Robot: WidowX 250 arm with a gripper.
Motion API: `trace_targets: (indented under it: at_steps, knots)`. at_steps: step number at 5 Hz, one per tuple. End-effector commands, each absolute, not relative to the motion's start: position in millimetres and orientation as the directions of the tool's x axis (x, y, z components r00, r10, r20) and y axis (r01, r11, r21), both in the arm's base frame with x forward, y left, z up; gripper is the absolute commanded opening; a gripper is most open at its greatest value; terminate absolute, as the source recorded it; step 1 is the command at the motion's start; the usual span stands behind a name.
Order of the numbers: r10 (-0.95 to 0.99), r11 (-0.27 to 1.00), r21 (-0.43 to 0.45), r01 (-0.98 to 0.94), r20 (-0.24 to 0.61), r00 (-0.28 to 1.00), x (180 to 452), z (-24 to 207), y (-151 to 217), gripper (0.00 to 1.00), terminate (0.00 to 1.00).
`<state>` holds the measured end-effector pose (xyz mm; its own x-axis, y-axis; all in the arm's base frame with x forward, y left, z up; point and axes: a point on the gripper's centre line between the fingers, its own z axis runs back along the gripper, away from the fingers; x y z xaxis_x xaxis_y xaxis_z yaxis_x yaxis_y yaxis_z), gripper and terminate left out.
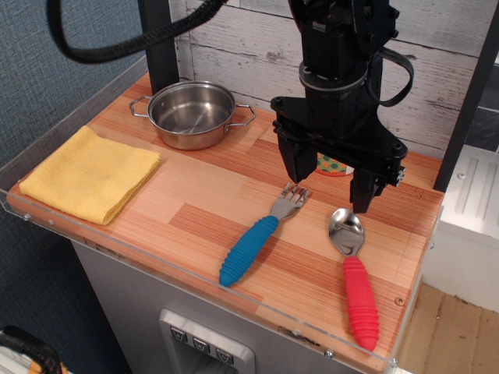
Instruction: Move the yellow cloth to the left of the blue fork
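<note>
Claw (330, 187): wide open, empty, hanging above the fork (253, 241) tines and spoon (353, 274). Yellow cloth (90, 173): flat on the tabletop (203, 195), far to the claw's left, seemingly already left of the fork. Step judged: approach; next, lower to the fork.

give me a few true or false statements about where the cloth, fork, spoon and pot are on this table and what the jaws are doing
1. The yellow cloth lies at the left end of the table, apart from the blue fork. True.
2. The gripper is shut on the cloth. False: its jaws hang open above the fork and spoon, holding nothing.
3. The red spoon lies right of the fork. True.
4. The steel pot stands on the cloth. False: it stands on bare wood behind the cloth, at the back of the table.
5. The fork lies inside the pot. False: the pot looks empty, and the fork lies on the table.
</note>
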<state>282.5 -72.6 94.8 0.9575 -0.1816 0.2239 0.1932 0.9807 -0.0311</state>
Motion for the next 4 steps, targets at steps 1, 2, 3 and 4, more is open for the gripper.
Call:
trace_targets:
  at_steps: [1,2,3,4]
  knots:
    - [-0.182,0.981,-0.031,0.193,0.224,0.958,282.5,94.8,-72.6,1.0,0.0]
    - [-0.13,0.99,-0.035,0.139,0.197,0.972,283.7,88.0,-48.9,1.0,0.0]
    - [-0.104,0.994,-0.01,0.108,0.173,0.979,280.2,85.9,-26.5,1.0,0.0]
    - [-0.022,1.0,0.012,0.021,0.114,0.993,269.7,78.9,11.4,1.0,0.0]
